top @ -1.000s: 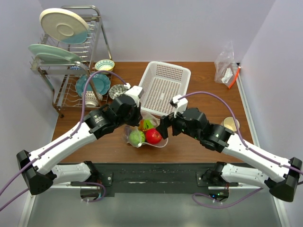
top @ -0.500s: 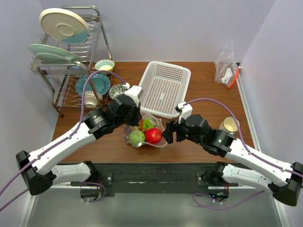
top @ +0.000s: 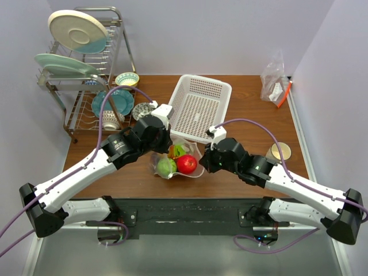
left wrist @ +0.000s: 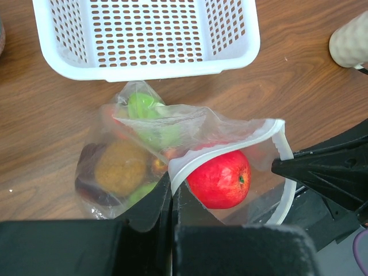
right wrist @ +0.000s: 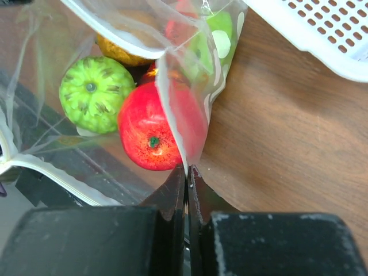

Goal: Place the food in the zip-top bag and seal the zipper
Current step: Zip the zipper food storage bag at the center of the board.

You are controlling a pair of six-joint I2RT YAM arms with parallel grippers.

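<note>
The clear zip-top bag (top: 179,155) lies on the table in front of the white basket, its mouth held open between both arms. Inside it I see the food: a red apple (top: 186,165), a green ball (top: 166,167), and more green, orange and dark pieces behind them. My left gripper (left wrist: 171,183) is shut on the pale zipper (left wrist: 230,147) at the mouth's left end. My right gripper (right wrist: 187,168) is shut on the bag's rim at the right end, just beside the apple (right wrist: 146,138). The green ball (right wrist: 95,92) sits left of the apple.
The white basket (top: 198,106) stands right behind the bag. A dish rack (top: 86,69) with plates and bowls fills the back left. Another clear bag with a red-orange strip (top: 275,80) leans at the back right. A round cup (top: 280,151) stands by my right arm.
My right gripper has moved down to the bag's mouth and gone from open to shut on its rim. The left gripper has kept its hold and has not moved.
</note>
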